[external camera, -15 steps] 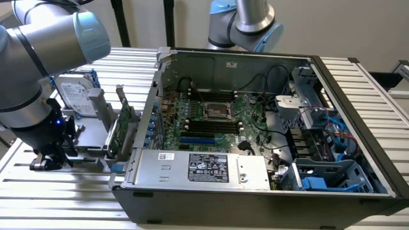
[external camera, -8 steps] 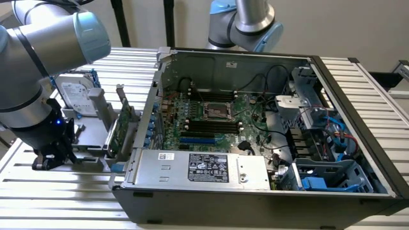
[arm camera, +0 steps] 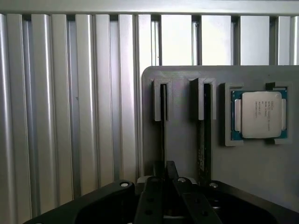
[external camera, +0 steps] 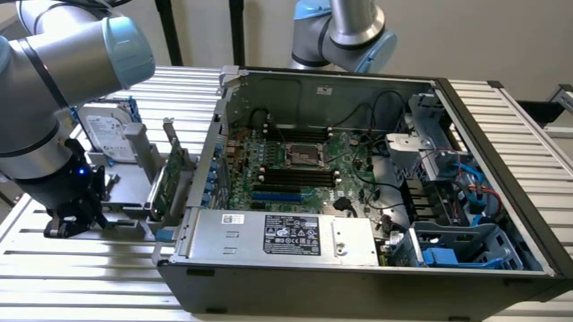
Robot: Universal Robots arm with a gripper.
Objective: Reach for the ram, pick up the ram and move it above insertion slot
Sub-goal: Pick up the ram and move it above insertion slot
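Exterior view: the gripper (external camera: 76,218) hangs low at the grey holder (external camera: 125,201), at about nine o'clock from the open computer case (external camera: 501,134) on the slatted table (external camera: 90,275). The ram cannot be made out here. The holder carries a silver hard drive (external camera: 107,131) at its eleven o'clock end and a green expansion card (external camera: 174,174) upright on the side nearest the case. Inside the case lie the motherboard (external camera: 304,168) and, towards six o'clock, the power supply (external camera: 278,235).

Wrist view: the ram (arm camera: 163,126) stands edge-on in a slot of the grey holder (arm camera: 182,144), a thin dark line that runs straight in between the fingers (arm camera: 159,173). The fingers are drawn close on either side of it, pinching its edge. The neighbouring slot holds a second dark stick (arm camera: 202,140), and it lies between the ram's slot and a recess with a processor (arm camera: 260,114) seated flat in it.
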